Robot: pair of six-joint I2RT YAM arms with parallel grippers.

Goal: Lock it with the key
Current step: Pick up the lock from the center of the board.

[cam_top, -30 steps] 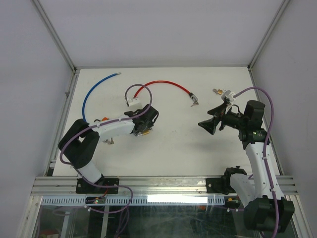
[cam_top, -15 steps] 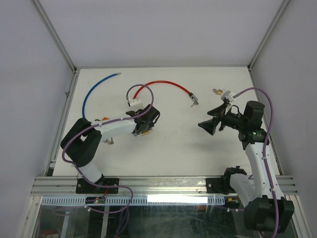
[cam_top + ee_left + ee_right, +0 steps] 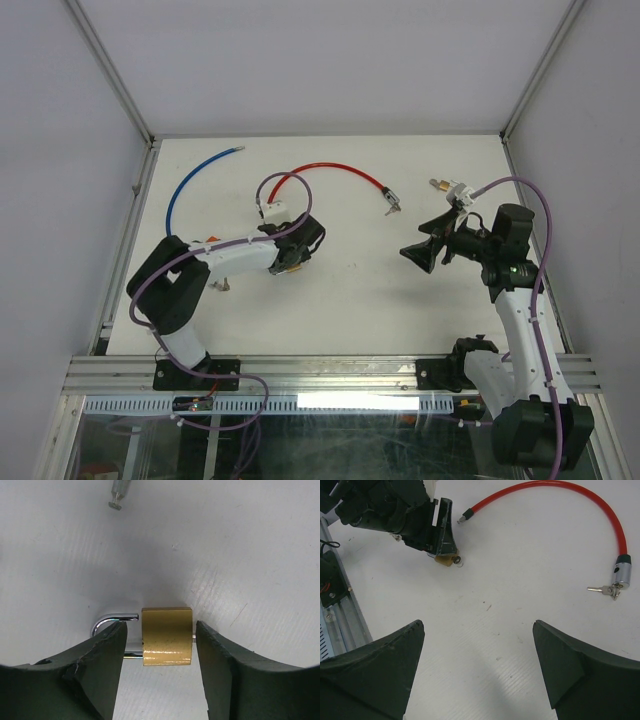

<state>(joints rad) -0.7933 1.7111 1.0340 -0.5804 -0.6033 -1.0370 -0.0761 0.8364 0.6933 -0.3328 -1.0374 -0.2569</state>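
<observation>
White table | left pincer part-open astride brass padlock, not clamped | right pincer wide, empty

Tally: two brass padlocks, one red cable lock, one blue cable; two robot arms — left arm, right arm.

Brass-gold padlocks, red cable, blue cable, white table.
</observation>
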